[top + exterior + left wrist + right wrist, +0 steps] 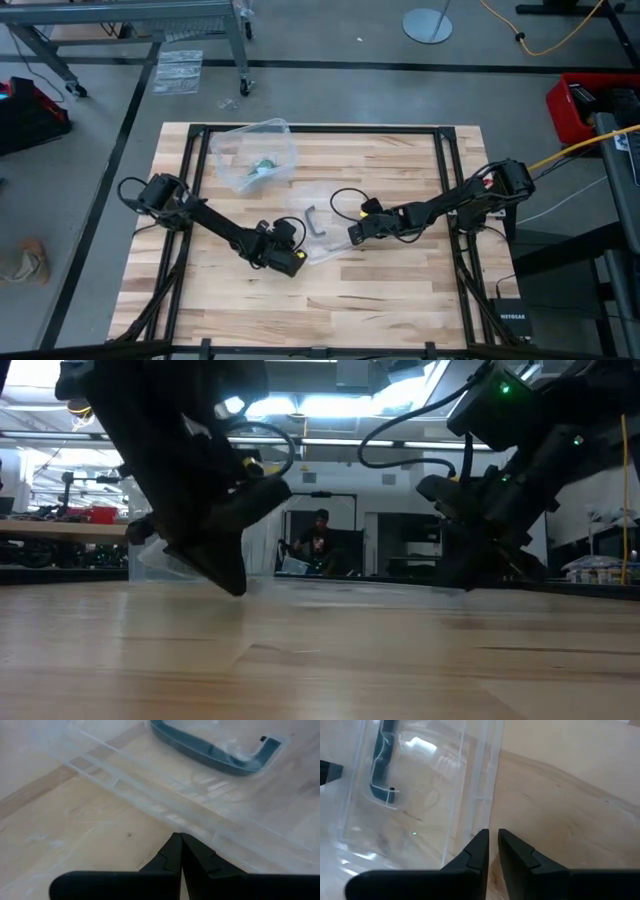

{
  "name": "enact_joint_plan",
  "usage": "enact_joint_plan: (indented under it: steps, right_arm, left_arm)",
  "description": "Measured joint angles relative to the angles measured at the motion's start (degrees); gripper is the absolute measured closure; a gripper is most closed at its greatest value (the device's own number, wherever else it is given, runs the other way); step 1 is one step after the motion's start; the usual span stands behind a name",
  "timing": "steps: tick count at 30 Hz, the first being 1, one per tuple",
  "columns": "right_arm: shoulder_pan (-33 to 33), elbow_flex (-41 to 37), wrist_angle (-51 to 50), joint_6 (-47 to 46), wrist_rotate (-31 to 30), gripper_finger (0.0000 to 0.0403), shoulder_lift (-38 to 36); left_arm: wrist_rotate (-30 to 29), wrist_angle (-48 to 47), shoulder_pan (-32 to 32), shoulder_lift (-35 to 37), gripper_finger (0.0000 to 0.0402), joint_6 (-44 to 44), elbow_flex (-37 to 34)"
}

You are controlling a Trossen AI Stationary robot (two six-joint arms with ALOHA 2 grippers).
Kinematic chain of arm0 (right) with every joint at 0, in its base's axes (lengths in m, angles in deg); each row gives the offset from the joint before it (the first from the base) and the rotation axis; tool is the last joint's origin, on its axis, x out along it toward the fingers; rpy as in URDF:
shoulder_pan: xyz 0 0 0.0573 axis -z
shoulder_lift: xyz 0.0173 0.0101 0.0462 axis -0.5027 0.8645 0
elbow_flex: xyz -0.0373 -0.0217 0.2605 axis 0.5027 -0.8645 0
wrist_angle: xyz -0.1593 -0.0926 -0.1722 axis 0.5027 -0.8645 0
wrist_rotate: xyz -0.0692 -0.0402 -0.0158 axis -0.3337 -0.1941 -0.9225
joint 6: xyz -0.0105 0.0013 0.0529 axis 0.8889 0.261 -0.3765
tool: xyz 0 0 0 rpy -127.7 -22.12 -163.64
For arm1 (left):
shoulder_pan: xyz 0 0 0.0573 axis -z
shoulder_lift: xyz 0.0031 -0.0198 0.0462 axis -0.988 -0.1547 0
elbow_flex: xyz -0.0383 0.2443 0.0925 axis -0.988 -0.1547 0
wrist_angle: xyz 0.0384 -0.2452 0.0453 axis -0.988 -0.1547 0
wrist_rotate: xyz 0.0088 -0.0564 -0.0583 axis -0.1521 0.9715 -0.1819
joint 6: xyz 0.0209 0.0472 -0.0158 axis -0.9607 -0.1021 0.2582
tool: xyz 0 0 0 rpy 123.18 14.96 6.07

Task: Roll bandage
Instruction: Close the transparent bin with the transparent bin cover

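- Green bandage [263,166] in clear tub [283,133]: too small to tell roll vs strip
- Low view: both arms cut off at top, grippers in dark silhouette
- Person [318,543] in bkgd blurred
- Grey handle [382,765] cut off at top edge

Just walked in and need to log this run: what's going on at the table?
Both arms are working on a flat clear plastic lid at the middle of the wooden table. The left gripper is shut at one edge; the right gripper has its fingers slightly apart around the opposite edge. The bandage, a small green roll, sits untouched inside the clear plastic bin farther back.
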Motion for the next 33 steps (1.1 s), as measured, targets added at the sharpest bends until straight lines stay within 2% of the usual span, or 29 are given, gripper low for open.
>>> enact_joint_plan:
  steps: [10,20,29,31,33]
  right_arm:
    - [0.0,0.0,-0.6,0.0,1.2,0.0355,0.0]
    - [0.0,0.0,-0.3,0.0,2.7,0.0355,0.0]
    - [0.0,0.5,0.6,0.0,5.6,0.0354,0.0]
    - [-0.2,1.9,5.7,0.3,8.5,0.0354,0.3]
    - [-0.3,1.4,8.5,2.1,10.4,0.0354,-0.2]
  left_arm:
    - [-4.2,-0.1,0.5,3.2,0.0401,-1.3,0.1]
    - [-7.1,0.8,0.2,8.3,0.0401,-6.2,0.3]
    - [-7.3,7.2,-1.3,8.8,0.0401,-11.5,1.0]
    - [-5.9,10.5,-1.5,8.1,0.0401,-12.7,1.9]
    - [-6.4,12.4,-1.6,8.3,0.0401,-17.5,1.4]
